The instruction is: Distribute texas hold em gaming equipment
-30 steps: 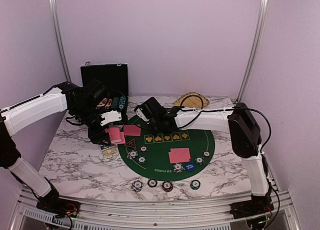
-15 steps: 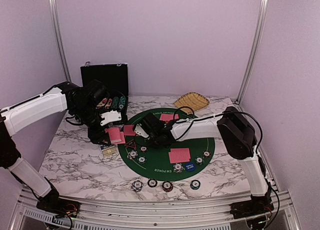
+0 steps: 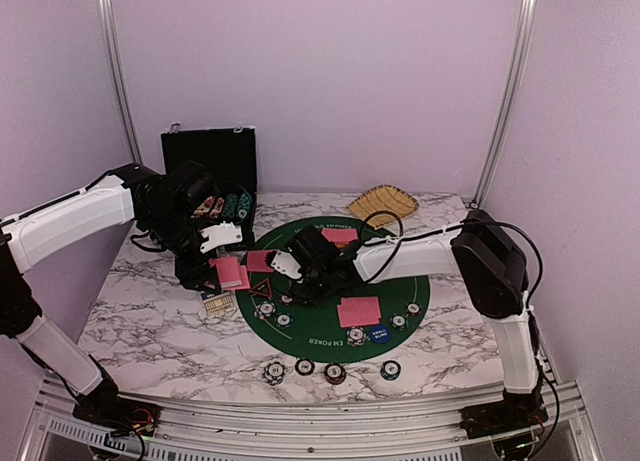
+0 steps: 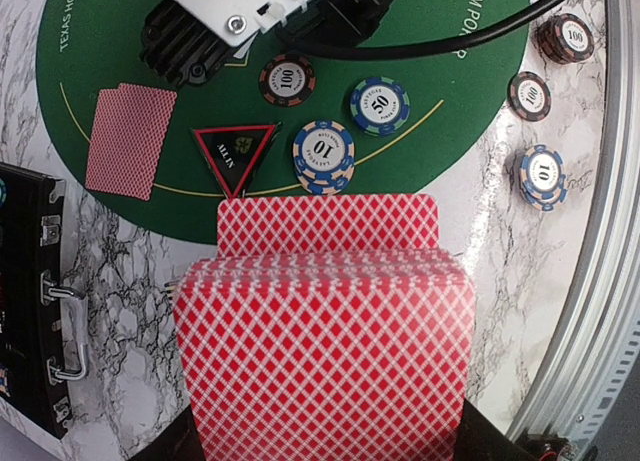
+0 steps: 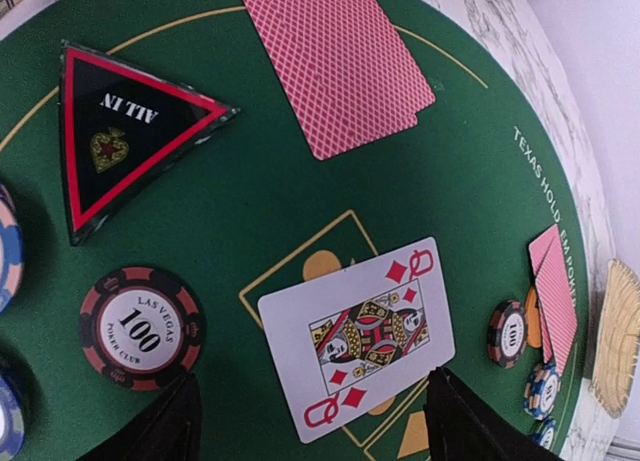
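Observation:
My left gripper (image 3: 225, 269) is shut on a deck of red-backed playing cards (image 4: 325, 341) held over the mat's left edge; the deck hides its fingers. My right gripper (image 5: 312, 406) stands open low over the green poker mat (image 3: 400, 281). A face-up queen of diamonds (image 5: 357, 336) lies flat on the mat between its fingers, just released. Face-down cards (image 5: 335, 61) and the black-red triangular marker (image 5: 120, 131) lie just beyond. A 100 chip (image 5: 142, 326) sits beside the left finger. More face-down cards (image 3: 359, 311) and a blue disc button (image 3: 379, 333) lie near the mat's front.
An open black chip case (image 3: 215, 171) stands at the back left and a tan woven basket (image 3: 383, 201) at the back. Several chips (image 3: 335, 372) lie in a row on the marble in front of the mat. The table's metal rail (image 4: 590, 281) runs near the deck.
The right gripper came down from the back of the mat to its left middle and opened, leaving the queen of diamonds face up. The left arm stayed still with the deck.

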Tool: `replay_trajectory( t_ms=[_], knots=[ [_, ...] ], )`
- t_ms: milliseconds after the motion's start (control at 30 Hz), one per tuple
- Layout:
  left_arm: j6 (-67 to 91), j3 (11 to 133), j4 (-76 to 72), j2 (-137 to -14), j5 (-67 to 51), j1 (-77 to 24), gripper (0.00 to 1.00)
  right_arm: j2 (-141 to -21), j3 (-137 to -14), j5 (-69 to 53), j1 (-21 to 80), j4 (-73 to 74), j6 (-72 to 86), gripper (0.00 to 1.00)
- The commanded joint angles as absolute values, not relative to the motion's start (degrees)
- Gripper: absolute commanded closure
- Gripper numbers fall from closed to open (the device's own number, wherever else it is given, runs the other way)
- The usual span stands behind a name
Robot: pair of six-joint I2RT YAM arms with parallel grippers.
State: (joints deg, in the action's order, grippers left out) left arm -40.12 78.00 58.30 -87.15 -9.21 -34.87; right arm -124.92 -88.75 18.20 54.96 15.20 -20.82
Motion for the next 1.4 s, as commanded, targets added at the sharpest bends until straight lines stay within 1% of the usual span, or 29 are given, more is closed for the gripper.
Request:
replay_trajectory(
  t_ms=[0,133,200,333,400,633,867,1367],
  knots=[
    [-40.08,79.48,59.55,-86.45,-10.56,-34.62,1.0,-119.78,-87.02,12.09,53.1,15.23,-14.13,0.25],
    [-40.19,79.5,59.59,-86.43,-10.58,-34.63,1.0,-116.03,-83.73,5.37,48.64,13.86,-6.68,0.25],
    [-40.25,79.49,59.58,-86.48,-10.69,-34.63,1.0,-113.82,-81.22,1.13,45.04,11.75,-1.55,0.27],
    [-40.34,79.57,59.59,-86.56,-10.72,-34.63,1.0,-111.3,-76.46,-10.68,39.48,6.45,9.01,0.3],
    [-40.33,79.66,59.59,-86.69,-10.81,-34.63,1.0,-111.7,-75.43,-16.59,37.31,4.56,13.4,0.31],
    [-40.32,79.81,59.59,-86.75,-10.67,-34.63,1.0,-116.87,-76.44,-28.84,32.9,0.59,24.81,0.32],
    [-40.35,79.98,59.66,-86.84,-10.7,-34.63,1.0,-121.82,-79.96,-29.96,32.34,1.89,27.09,0.32],
    [-40.28,80.69,59.62,-87.71,-10.55,-34.63,1.0,-128.54,-83.8,-32.37,33.54,-2.01,31.33,0.35]
  ],
)
